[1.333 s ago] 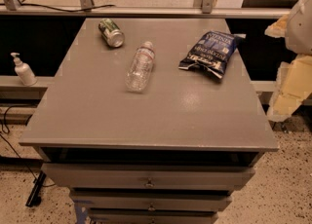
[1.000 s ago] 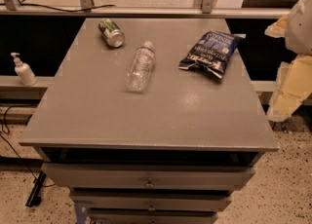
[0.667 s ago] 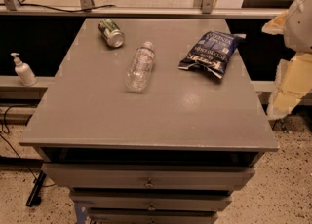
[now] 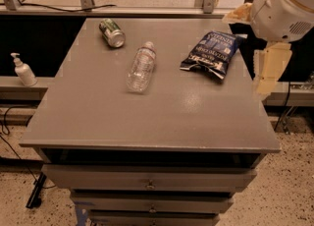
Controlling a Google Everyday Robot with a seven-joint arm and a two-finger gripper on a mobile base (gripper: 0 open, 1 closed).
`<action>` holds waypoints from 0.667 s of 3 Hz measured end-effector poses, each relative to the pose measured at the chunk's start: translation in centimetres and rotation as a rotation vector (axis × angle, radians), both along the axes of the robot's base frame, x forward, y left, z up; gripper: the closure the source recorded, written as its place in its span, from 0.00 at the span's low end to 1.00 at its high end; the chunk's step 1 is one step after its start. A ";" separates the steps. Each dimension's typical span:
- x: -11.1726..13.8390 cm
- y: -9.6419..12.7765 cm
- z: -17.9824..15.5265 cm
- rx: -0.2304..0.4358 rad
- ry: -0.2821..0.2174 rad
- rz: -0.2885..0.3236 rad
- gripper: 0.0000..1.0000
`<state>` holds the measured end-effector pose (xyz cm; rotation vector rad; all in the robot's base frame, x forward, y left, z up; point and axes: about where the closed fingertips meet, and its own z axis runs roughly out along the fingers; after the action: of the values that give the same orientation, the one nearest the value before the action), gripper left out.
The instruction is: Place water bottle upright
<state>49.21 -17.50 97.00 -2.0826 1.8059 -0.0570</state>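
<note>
The water bottle (image 4: 141,68) is a small clear ribbed bottle with a white cap. It lies on its side on the grey table (image 4: 147,117), left of the middle, with the cap pointing to the far edge. My gripper (image 4: 268,70) hangs at the table's right edge, below the white rounded arm housing (image 4: 287,6). It is well to the right of the bottle and touches nothing.
A green metal can (image 4: 112,33) lies on its side at the far left of the table. A dark blue chip bag (image 4: 212,54) lies at the far right, close to the gripper. A white pump dispenser (image 4: 23,70) stands on a ledge left of the table. Drawers are below the tabletop.
The arm and gripper have moved left, further over the table's right edge. The bottle, can and bag have not moved.
</note>
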 end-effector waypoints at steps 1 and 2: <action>2.0 3.2 -0.2 0.011 -0.052 0.191 0.00; 2.1 3.3 -0.2 0.002 -0.065 0.225 0.00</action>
<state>51.27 -14.23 96.81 -2.2410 1.5243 -0.0614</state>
